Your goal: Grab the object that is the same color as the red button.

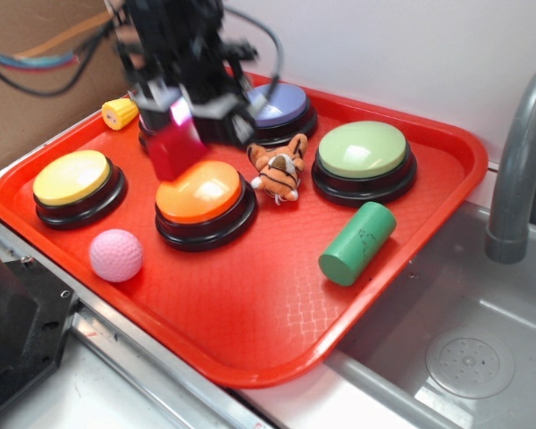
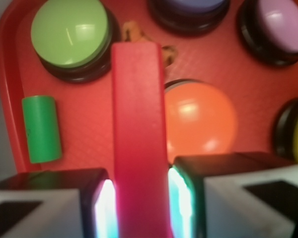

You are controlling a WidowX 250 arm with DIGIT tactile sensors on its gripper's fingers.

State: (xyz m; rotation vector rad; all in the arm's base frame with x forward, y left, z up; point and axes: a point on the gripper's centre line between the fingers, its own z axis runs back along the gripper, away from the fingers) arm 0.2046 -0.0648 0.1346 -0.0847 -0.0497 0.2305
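Holding the red block (image 2: 139, 134) clamped between my jaws, long axis pointing straight out, above the red button (image 2: 201, 121).

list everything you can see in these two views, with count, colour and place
dome push-buttons: 5; yellow, orange-red, green, blue-purple, pink-purple; on tray
tray: 1, red, beside sink
red block: 1, held above orange-red button
green cylinder: 1, lying at tray's right
ball: 1, pink, tray front left
tiger toy: 1, orange striped, tray centre
small yellow object: 1, tray's back left
sink: 1, grey, right
faucet: 1, grey
tool: 1, black, shut on red block
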